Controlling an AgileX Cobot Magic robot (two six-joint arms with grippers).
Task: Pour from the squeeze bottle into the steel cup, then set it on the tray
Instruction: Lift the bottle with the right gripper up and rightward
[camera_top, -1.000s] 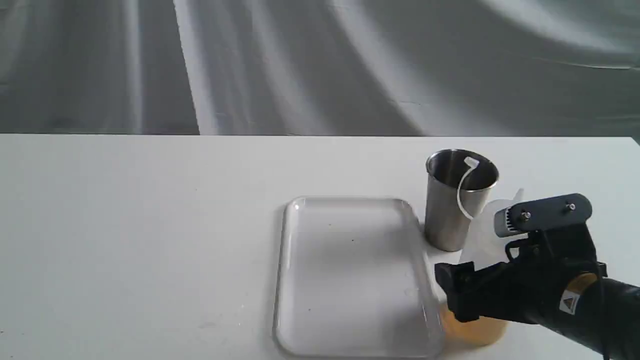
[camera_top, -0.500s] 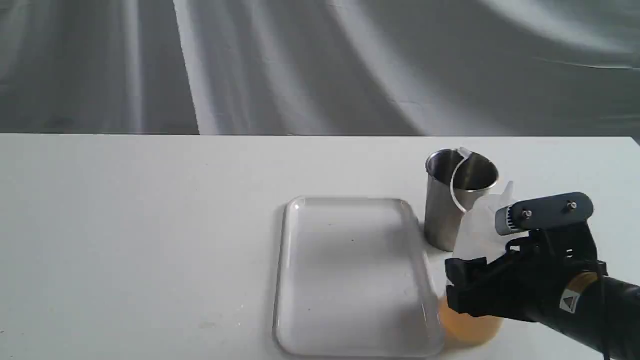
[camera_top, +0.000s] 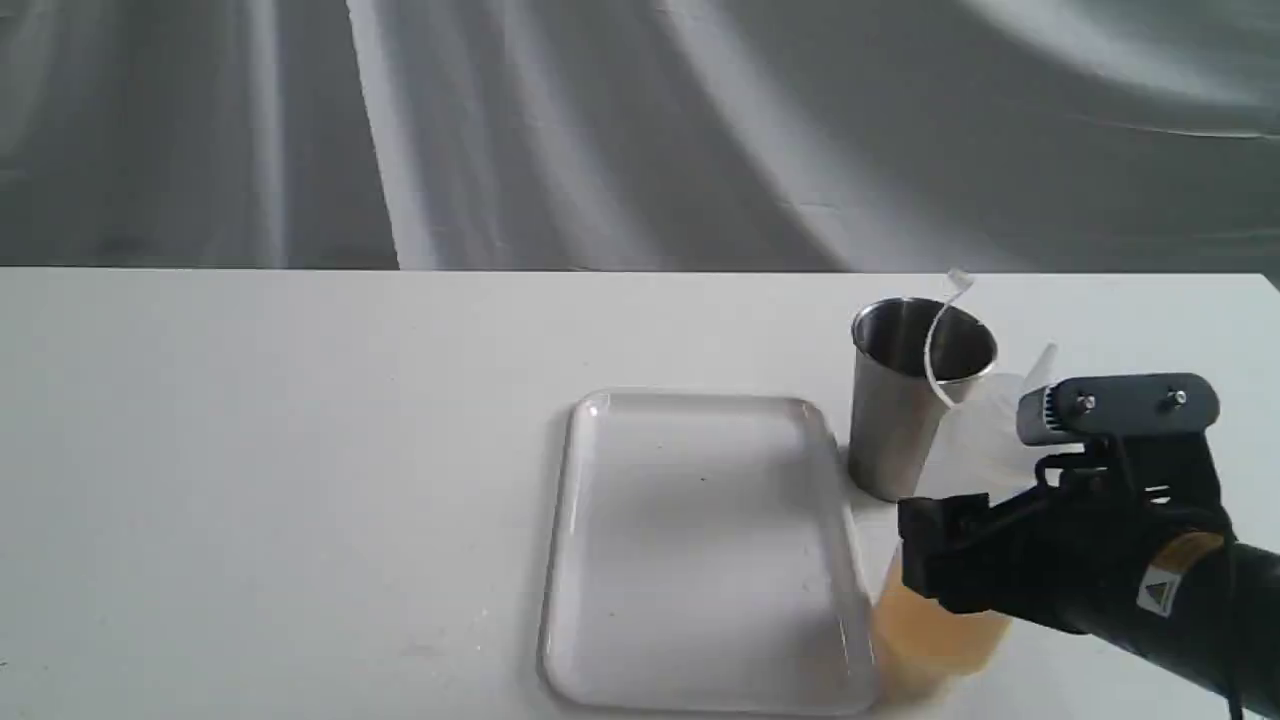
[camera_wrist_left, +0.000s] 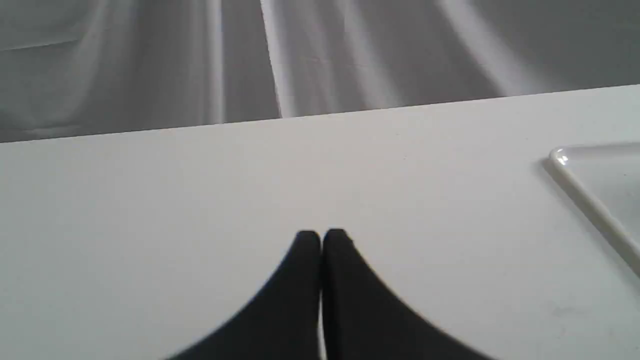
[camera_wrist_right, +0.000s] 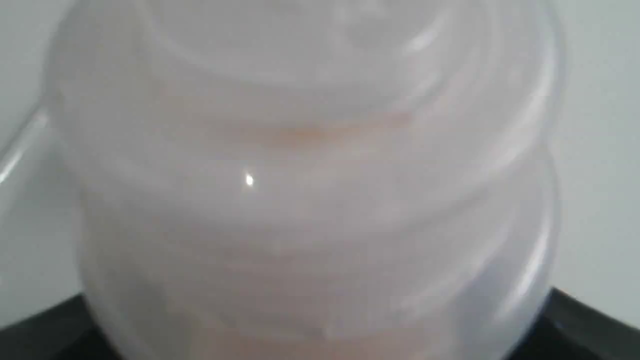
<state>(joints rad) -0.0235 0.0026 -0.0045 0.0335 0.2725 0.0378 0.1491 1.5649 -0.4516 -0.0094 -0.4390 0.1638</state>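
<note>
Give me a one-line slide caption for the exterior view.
Right tool grips the squeeze bottle beside the steel cup, with the white tray alongside.

The steel cup (camera_top: 898, 430) is brushed metal with a soft sheen; the tray (camera_top: 700, 560) glossy white plastic; the squeeze bottle (camera_top: 935, 630) smooth translucent plastic; the desk (camera_top: 300, 450) matt white; the backdrop (camera_top: 600, 130) grey cloth

Brushed silver-grey steel cup (camera_top: 893, 435), darker inside, with pale streaks of reflection. The translucent white plastic squeeze bottle (camera_top: 975, 445) reads milky up top and amber-orange low down, and its thin strap (camera_top: 935, 345) is white too. The flat glossy white plastic tray (camera_top: 700, 560) nearly melts into the plain white table (camera_top: 300, 450). Right claw (camera_top: 950, 560) is matt black, with a grey plate (camera_top: 1118, 408) and an orange-and-white label (camera_top: 1158, 595). Left claw (camera_wrist_left: 321, 237) is black as well. Grey cloth backdrop (camera_top: 600, 130), streaked with paler folds.
</note>
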